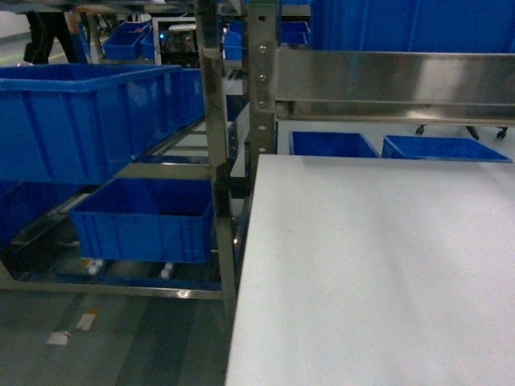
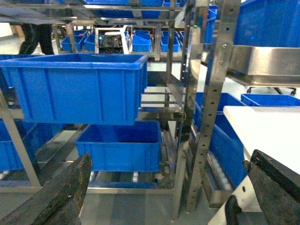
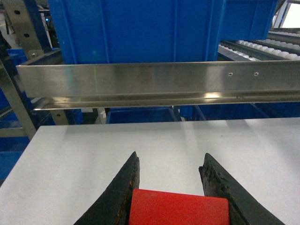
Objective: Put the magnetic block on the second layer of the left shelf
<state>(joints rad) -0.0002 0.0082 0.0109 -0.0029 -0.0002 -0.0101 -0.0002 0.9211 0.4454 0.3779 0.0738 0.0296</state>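
Above flat white tabletop (image 3: 140,154): right gripper (image 3: 171,187) clamped on matte bright-red magnetic block (image 3: 178,208); left gripper (image 2: 164,197) spread wide, empty

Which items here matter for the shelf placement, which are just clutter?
Job:
- red block in right gripper
- left shelf second layer carrying big crate

Clutter:
- white table
- lower crate
- two crates behind table
- steel rail
- idle left gripper
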